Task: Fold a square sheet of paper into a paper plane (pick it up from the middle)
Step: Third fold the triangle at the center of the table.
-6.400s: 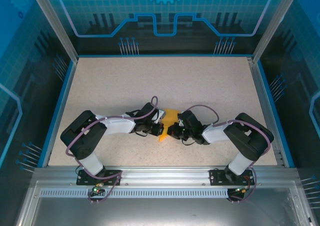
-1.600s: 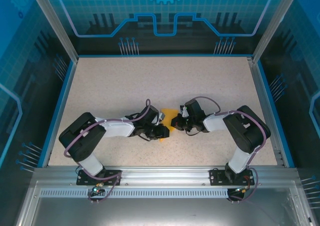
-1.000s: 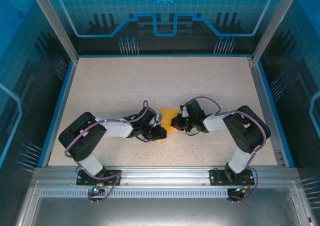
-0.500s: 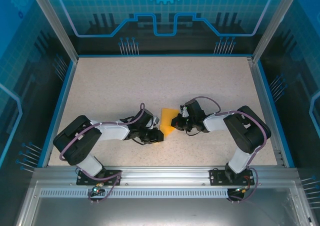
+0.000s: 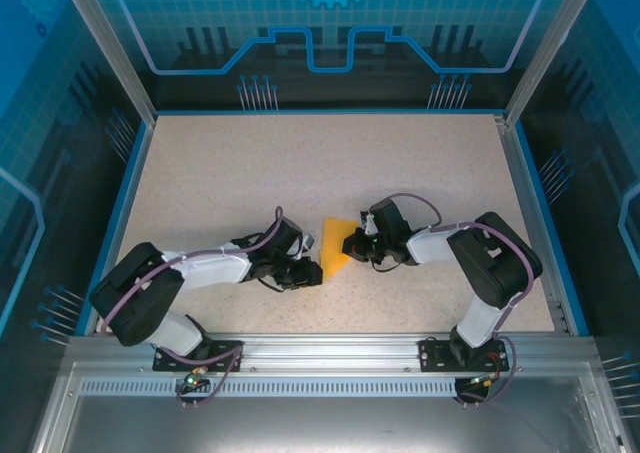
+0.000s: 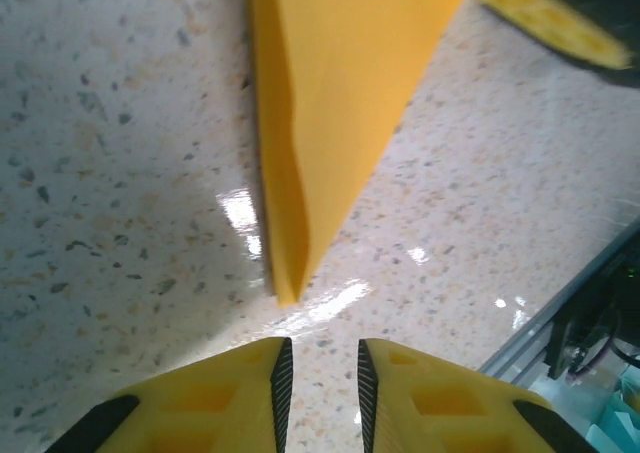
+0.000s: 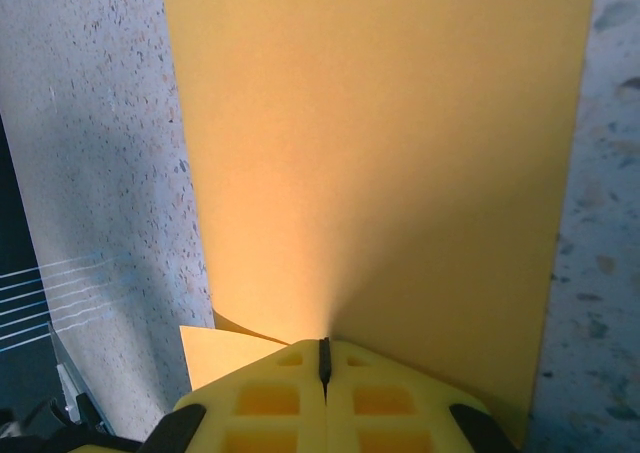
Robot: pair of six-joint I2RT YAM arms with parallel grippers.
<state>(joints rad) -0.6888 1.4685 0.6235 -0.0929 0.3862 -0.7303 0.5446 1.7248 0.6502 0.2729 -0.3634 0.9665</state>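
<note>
The folded sheet of paper (image 6: 340, 83) lies on the speckled table (image 6: 120, 173), narrowing to a point at its near end. Just short of that point sits the left gripper (image 6: 322, 353), its yellow fingers a sliver apart with nothing between them.

Top external: high at near edge, facing down on worktop (image 5: 250, 163). Wrist cameras: close-range, low; all share the square sheet of paper (image 5: 335, 245).

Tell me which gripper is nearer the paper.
Right. The right gripper is clamped on an edge of the paper; the left gripper sits just short of its pointed tip, jaws slightly apart, not touching.
</note>
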